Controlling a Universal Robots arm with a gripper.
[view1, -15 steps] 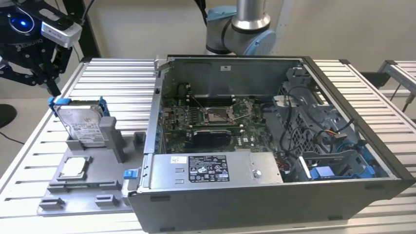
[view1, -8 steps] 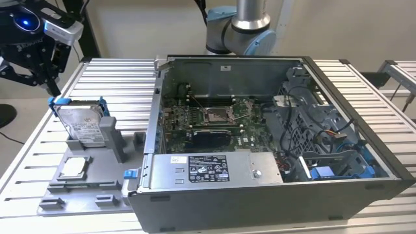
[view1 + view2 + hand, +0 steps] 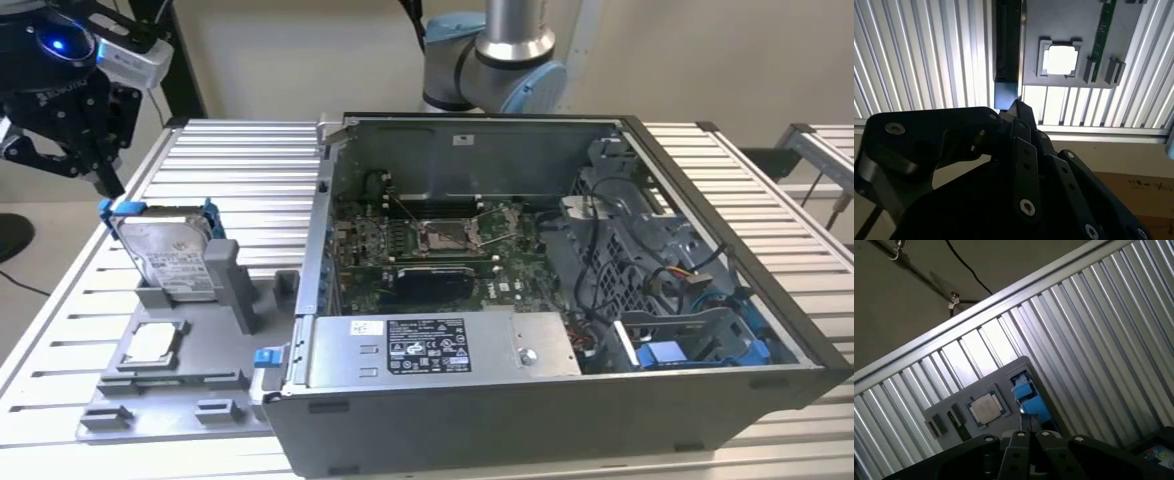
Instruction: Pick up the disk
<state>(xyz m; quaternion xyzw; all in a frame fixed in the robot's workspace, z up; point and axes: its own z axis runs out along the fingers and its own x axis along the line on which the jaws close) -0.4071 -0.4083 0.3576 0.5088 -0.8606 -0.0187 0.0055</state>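
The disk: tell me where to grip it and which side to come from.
Pinch the disk by its top edge, across its flat faces, coming down from above. It stands on edge with its lower part seated in the grey stand, which leaves the top free.

A bench (image 3: 227, 160) of ribbed silver metal slats spreads across the exterior view, its grooves catching bright light from above. Behind it stands a plain beige wall (image 3: 294, 50). At the exterior view's right edge is a 2nd slatted bench (image 3: 825, 140), apart from the 1st. In the first wrist view a black cable (image 3: 971, 272) runs over the dull grey-brown floor (image 3: 904, 310).
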